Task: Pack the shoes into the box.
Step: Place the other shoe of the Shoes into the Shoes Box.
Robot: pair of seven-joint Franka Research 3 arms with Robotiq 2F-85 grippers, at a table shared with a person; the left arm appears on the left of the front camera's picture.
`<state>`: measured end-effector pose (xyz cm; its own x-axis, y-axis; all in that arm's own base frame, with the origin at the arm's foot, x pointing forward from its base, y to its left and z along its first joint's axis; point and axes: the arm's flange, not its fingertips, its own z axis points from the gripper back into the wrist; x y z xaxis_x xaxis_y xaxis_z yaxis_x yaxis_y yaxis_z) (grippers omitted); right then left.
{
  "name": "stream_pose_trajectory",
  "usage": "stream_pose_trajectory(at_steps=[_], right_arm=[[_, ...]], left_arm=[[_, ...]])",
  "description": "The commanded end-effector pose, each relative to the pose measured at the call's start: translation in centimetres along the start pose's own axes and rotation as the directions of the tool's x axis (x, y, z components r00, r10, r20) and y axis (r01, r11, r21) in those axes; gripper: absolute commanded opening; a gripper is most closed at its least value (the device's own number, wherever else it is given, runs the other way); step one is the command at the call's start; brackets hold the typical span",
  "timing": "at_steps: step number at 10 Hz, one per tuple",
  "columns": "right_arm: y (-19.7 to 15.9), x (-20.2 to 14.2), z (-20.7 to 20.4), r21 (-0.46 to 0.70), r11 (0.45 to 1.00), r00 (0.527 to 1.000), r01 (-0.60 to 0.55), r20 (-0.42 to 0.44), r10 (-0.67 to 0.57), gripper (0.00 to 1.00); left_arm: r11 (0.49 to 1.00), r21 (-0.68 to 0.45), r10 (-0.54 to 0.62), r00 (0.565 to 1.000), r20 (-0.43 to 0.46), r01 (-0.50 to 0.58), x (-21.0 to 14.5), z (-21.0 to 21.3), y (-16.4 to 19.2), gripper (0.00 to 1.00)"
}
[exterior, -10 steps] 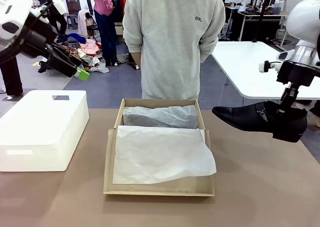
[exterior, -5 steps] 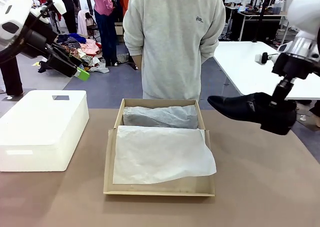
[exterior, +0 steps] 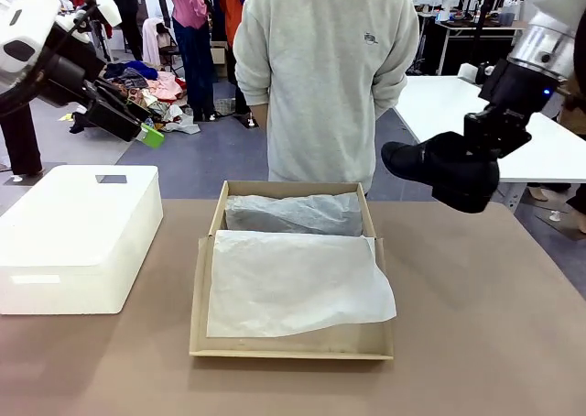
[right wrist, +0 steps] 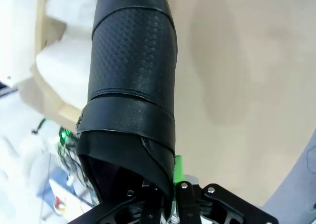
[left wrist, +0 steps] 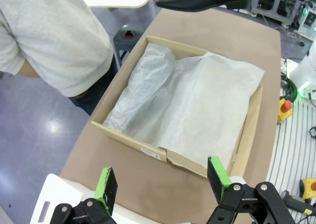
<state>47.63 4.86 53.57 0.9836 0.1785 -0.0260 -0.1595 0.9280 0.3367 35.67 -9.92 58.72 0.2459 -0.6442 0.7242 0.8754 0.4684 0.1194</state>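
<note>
One shoe [exterior: 438, 167] hides most of the right pincer [right wrist: 173, 178] clamping it.

The white arm [exterior: 26, 24] ends in a black left pincer [left wrist: 160, 178] with 2 green pads [left wrist: 105, 186].

shoe [right wrist: 133, 86] heel mostly hiding right fingers [right wrist: 177, 168], tissue paper [exterior: 293, 283] covering box [exterior: 201, 297] floor

Bright, even room light falls from overhead, and shadows are soft: in the right wrist view the shoe [right wrist: 133, 71] casts a faint, blurred-edged patch on the table [right wrist: 256, 86]. That view's left side is smeared and out of focus. The tissue paper [exterior: 293, 283] is nearly washed out in the front view. A pale glare spot sits on the floor [left wrist: 52, 128] in the left wrist view, whose edges bow.
</note>
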Motion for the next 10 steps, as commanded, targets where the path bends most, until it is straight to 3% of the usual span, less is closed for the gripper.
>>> stream_pose_trajectory(at_steps=[1,3,4,6,10], right_arm=[[3.0,1.2,0.4,-0.089,0.990,0.994,0.107,0.022,-0.106,0.00],[5.3,2.0,0.4,-0.157,0.955,0.961,0.253,0.151,-0.230,0.00],[6.2,2.5,0.1,-0.183,0.941,0.952,0.283,0.170,-0.254,0.00],[6.8,2.7,-0.3,-0.168,0.955,0.966,0.243,0.127,-0.224,0.00],[6.1,2.0,-0.4,-0.161,0.957,0.964,0.241,0.148,-0.218,0.00]], left_arm=[[1.000,-0.012,-0.012,1.000,0.015,0.012,-0.1,0.0,0.2,0.96],[1.000,-0.012,-0.012,1.000,0.015,0.012,-0.1,0.0,0.2,0.96],[1.000,-0.012,-0.012,1.000,0.015,0.012,-0.1,0.0,0.2,0.96],[1.000,-0.012,-0.012,1.000,0.015,0.012,-0.1,0.0,0.2,0.96],[1.000,-0.012,-0.012,1.000,0.015,0.012,-0.1,0.0,0.2,0.96]])
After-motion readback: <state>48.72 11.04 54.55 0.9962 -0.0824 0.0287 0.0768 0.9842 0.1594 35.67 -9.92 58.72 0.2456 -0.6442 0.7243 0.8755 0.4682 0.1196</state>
